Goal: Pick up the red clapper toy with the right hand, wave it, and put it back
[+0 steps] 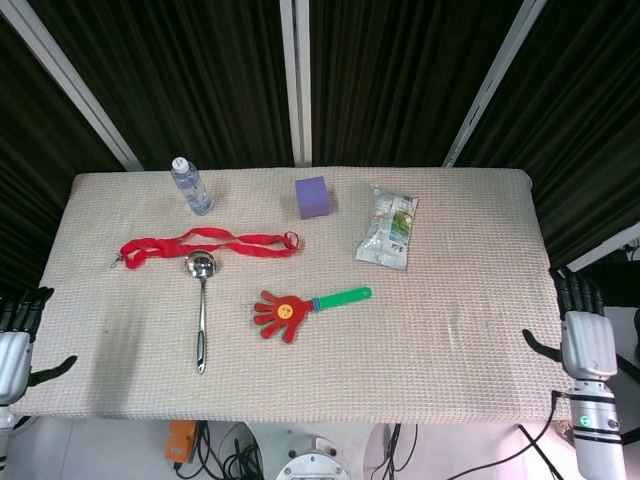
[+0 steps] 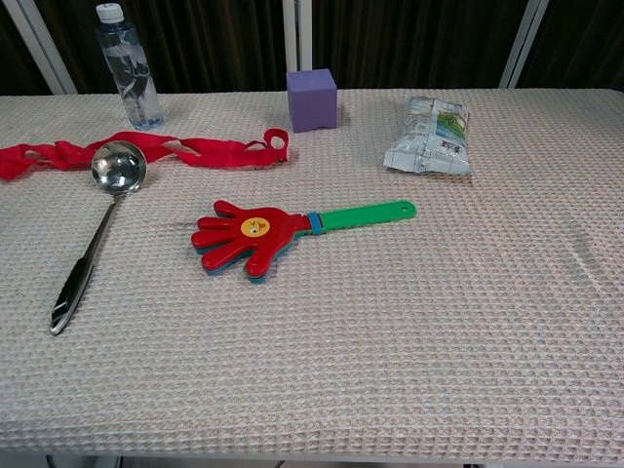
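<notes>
The red clapper toy [image 1: 284,312] [image 2: 246,234], shaped like a hand with a green handle [image 1: 345,296] [image 2: 365,214], lies flat on the table near its middle, with nothing touching it. My right hand [image 1: 582,338] hangs off the table's right edge, far from the toy, with its fingers straight and apart and nothing in it. Just beyond the left edge sits my left hand [image 1: 14,343], likewise open and holding nothing. Neither hand shows in the chest view.
A metal ladle [image 1: 200,308] [image 2: 96,216] lies left of the toy, with a red ribbon [image 1: 205,243] [image 2: 156,149] behind it. At the back stand a water bottle [image 1: 190,186] [image 2: 129,67], a purple cube [image 1: 313,196] [image 2: 312,99] and a snack packet [image 1: 388,227] [image 2: 432,135].
</notes>
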Action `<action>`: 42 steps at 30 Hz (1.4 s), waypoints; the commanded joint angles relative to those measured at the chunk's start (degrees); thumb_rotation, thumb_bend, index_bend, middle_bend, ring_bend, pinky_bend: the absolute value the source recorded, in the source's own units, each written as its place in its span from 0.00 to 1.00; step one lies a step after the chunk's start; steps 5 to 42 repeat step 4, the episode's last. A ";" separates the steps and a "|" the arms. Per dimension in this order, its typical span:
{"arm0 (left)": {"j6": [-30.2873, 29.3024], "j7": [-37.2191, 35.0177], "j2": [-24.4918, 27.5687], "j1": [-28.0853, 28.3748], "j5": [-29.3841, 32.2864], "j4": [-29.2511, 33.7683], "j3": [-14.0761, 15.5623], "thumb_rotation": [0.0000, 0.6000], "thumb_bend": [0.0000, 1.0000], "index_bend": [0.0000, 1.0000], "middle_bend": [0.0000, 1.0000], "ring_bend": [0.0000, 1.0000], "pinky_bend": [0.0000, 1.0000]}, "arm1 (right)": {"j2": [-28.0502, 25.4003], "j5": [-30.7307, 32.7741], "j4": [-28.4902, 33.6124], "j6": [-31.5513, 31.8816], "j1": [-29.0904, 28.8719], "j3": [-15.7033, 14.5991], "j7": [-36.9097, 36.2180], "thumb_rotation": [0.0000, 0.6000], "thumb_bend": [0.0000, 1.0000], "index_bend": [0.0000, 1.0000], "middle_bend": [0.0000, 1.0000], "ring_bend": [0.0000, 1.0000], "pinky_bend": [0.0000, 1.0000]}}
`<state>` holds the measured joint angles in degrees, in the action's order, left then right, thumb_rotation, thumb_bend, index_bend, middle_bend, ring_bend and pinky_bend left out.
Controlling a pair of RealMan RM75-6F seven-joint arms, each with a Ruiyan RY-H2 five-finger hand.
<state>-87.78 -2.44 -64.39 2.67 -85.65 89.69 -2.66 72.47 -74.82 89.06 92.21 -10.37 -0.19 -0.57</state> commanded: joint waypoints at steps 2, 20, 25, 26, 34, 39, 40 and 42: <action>0.34 -0.31 -0.21 0.02 0.18 -0.41 0.09 1.00 0.09 0.07 0.07 0.00 0.04 | 0.16 -4.13 -5.19 1.98 3.33 -1.16 -4.41 1.00 0.10 0.00 0.00 0.00 0.00; 0.27 -0.43 -0.19 0.03 0.05 -0.60 0.09 1.00 0.09 0.07 0.07 0.00 0.04 | 0.10 -4.86 -5.52 1.39 3.29 -0.92 -4.89 1.00 0.10 0.00 0.00 0.00 0.00; 0.27 -0.43 -0.19 0.03 0.05 -0.60 0.09 1.00 0.09 0.07 0.07 0.00 0.04 | 0.10 -4.86 -5.52 1.39 3.29 -0.92 -4.89 1.00 0.10 0.00 0.00 0.00 0.00; 0.27 -0.43 -0.19 0.03 0.05 -0.60 0.09 1.00 0.09 0.07 0.07 0.00 0.04 | 0.10 -4.86 -5.52 1.39 3.29 -0.92 -4.89 1.00 0.10 0.00 0.00 0.00 0.00; 0.27 -0.43 -0.19 0.03 0.05 -0.60 0.09 1.00 0.09 0.07 0.07 0.00 0.04 | 0.10 -4.86 -5.52 1.39 3.29 -0.92 -4.89 1.00 0.10 0.00 0.00 0.00 0.00; 0.27 -0.43 -0.19 0.03 0.05 -0.60 0.09 1.00 0.09 0.07 0.07 0.00 0.04 | 0.10 -4.86 -5.52 1.39 3.29 -0.92 -4.89 1.00 0.10 0.00 0.00 0.00 0.00; 0.27 -0.43 -0.19 0.03 0.05 -0.60 0.09 1.00 0.09 0.07 0.07 0.00 0.04 | 0.10 -4.86 -5.52 1.39 3.29 -0.92 -4.89 1.00 0.10 0.00 0.00 0.00 0.00; 0.27 -0.43 -0.19 0.03 0.05 -0.60 0.09 1.00 0.09 0.07 0.07 0.00 0.04 | 0.10 -4.86 -5.52 1.39 3.29 -0.92 -4.89 1.00 0.10 0.00 0.00 0.00 0.00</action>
